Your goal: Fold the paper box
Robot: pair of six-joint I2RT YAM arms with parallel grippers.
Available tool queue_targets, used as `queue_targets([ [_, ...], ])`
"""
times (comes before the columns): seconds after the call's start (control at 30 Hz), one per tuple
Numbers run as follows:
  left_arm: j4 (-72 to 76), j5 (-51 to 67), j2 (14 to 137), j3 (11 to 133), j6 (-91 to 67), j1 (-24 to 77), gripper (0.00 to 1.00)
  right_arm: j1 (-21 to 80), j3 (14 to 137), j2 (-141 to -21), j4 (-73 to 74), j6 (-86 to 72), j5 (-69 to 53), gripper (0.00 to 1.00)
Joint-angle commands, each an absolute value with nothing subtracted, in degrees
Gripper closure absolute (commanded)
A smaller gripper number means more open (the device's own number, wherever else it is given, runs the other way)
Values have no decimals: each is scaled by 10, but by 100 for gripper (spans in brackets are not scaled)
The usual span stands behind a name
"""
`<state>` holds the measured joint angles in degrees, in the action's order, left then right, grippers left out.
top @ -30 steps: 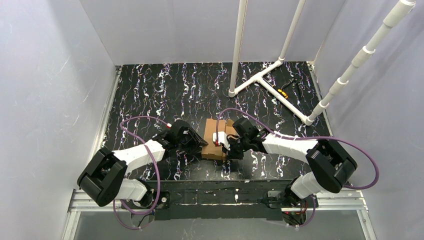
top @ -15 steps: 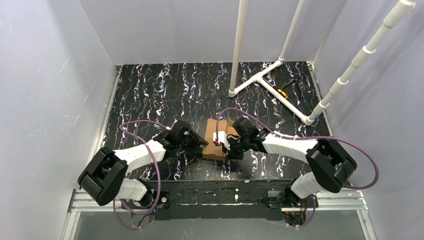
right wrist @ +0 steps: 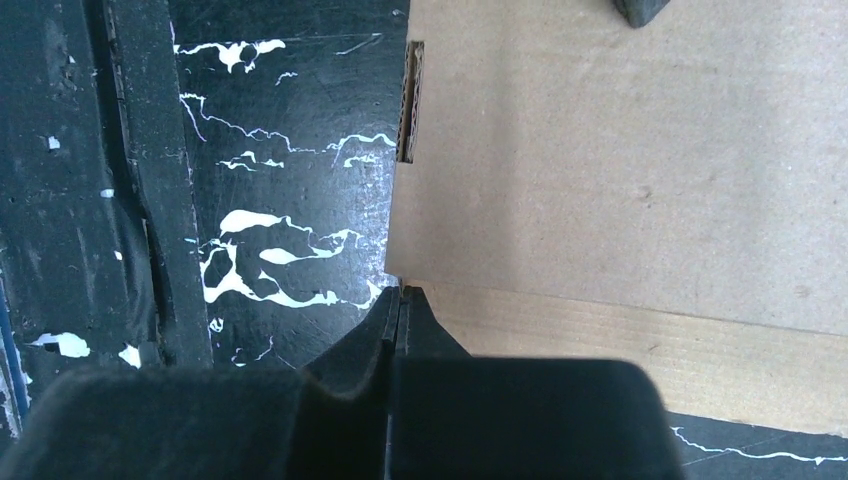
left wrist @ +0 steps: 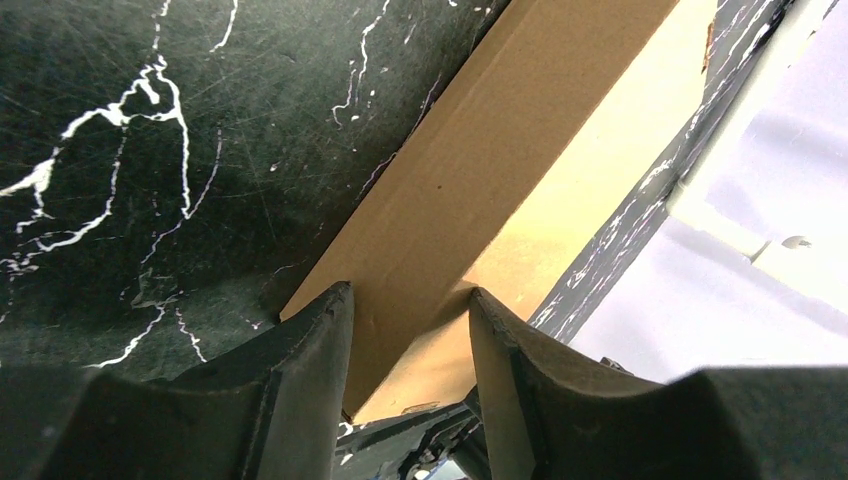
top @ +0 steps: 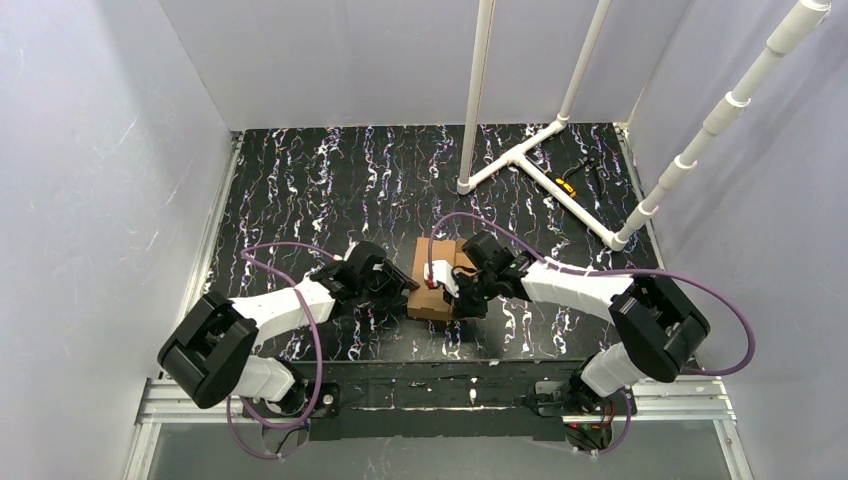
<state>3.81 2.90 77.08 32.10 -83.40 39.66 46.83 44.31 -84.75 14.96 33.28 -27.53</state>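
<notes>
Brown corrugated cardboard paper box point(top: 427, 297): lies on the black, white-veined table point(top: 320, 190) between the 2 grippers, towards the near edge; it reads as 1 raised box with side walls.
Left gripper point(left wrist: 410, 335): at the box's left side. Its 2 black fingers point(left wrist: 300, 380) stand apart with a box edge between them; whether they pinch it or merely straddle it cannot be told.
Right gripper point(right wrist: 398, 315): clenched, with nothing between the fingers; the tip meets the box's near corner.
Top panel point(right wrist: 620, 170): flat and smooth, with 1 small slot point(right wrist: 410, 100) showing corrugated edge at its side.
Done (judged): walls raised, lid lowered, box shape formed.
Left to do (judged): seating the tabs and pressing the seams; the tabs are hidden, so closure is unconfirmed.
Background: white plastic pipe frame point(top: 520, 160) on the far side, well apart from the box.
</notes>
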Motion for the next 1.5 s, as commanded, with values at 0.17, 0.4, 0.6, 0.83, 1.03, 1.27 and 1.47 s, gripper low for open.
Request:
queue_targets([
  [0.17, -13, 18, 794, 344, -859, 430, 55, 471, 518, -877, 143, 327, -289, 99],
  [0.4, -36, -45, 783, 342, -907, 449, 55, 471, 513, -875, 141, 315, -301, 97],
  [0.6, -65, -73, 776, 345, -928, 456, 56, 470, 512, -875, 149, 318, -304, 90],
  [0.83, -65, -79, 772, 342, -924, 455, 56, 460, 512, -873, 158, 321, -299, 80],
  [1.03, -68, -82, 768, 347, -915, 456, 55, 450, 517, -860, 187, 345, -317, 72],
  [1.27, -76, -86, 766, 352, -907, 456, 55, 424, 525, -839, 235, 389, -362, 61],
  [1.47, -77, -86, 766, 357, -893, 456, 55, 390, 541, -830, 294, 443, -404, 60],
])
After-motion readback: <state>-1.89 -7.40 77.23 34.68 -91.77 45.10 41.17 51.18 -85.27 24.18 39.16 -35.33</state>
